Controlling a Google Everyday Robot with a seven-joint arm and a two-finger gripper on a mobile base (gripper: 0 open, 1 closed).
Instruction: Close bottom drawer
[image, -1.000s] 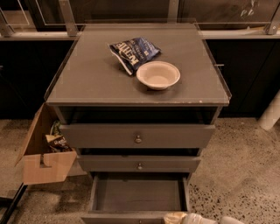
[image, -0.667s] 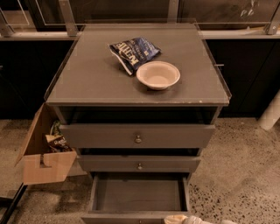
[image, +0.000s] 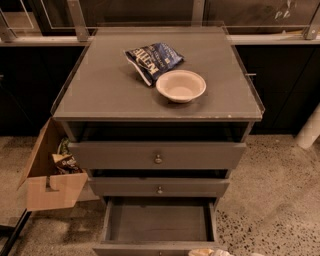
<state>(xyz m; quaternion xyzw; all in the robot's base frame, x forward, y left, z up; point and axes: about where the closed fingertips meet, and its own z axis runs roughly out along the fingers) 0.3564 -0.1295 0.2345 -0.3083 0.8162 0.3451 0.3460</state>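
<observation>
The bottom drawer (image: 157, 222) of the grey-brown cabinet is pulled far out, and its inside is bare. Only the top of its front (image: 145, 247) shows, at the lower edge of the camera view, and the top of its knob is just in view. My gripper (image: 210, 252) shows only as a pale sliver at the bottom edge, right at the drawer front's right half. The middle drawer (image: 159, 188) and the top drawer (image: 158, 156) are each slightly open, with round metal knobs.
On the cabinet top (image: 100, 90) lie a blue snack bag (image: 152, 59) and a white bowl (image: 180, 85). An open cardboard box (image: 52, 182) with wrappers stands on the floor to the left. A speckled floor (image: 275, 200) lies to the right, and dark cabinets stand behind.
Less of my gripper shows at the bottom edge than a second ago. The drawers have not moved.
</observation>
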